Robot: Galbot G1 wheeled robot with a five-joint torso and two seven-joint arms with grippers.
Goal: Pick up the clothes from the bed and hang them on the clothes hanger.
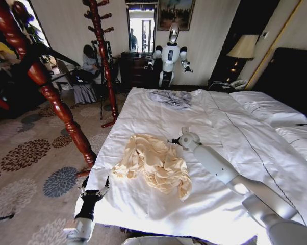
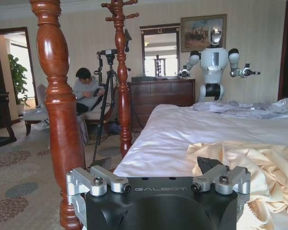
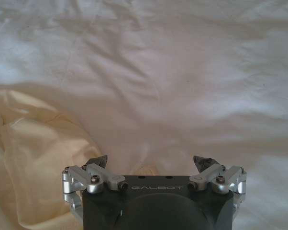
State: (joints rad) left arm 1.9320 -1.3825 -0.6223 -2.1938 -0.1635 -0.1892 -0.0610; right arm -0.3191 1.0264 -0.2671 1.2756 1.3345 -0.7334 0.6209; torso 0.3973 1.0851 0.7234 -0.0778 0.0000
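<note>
The clothes, a pale cream-yellow shirt [image 1: 154, 163], lie crumpled on the near left part of the bed [image 1: 230, 132]. My right gripper [image 1: 175, 138] hangs open just over the sheet beside the shirt's far right edge. In the right wrist view its fingers [image 3: 99, 161] stand wide apart above white sheet, with the shirt [image 3: 34, 158] to one side. My left gripper [image 1: 95, 190] is open and raised at the bed's near left corner, short of the shirt [image 2: 259, 163]. A thin black shape, seemingly the clothes hanger [image 1: 51, 55], hangs by the near wooden post.
A red-brown turned post [image 1: 56, 102] rises close on my left, and a wooden coat stand [image 1: 105, 56] stands farther back. A grey garment [image 1: 171, 98] lies at the bed's far end. White pillows [image 1: 268, 107] and a dark headboard [image 1: 293, 76] are on the right. Another robot [image 1: 170, 53] stands by a dresser.
</note>
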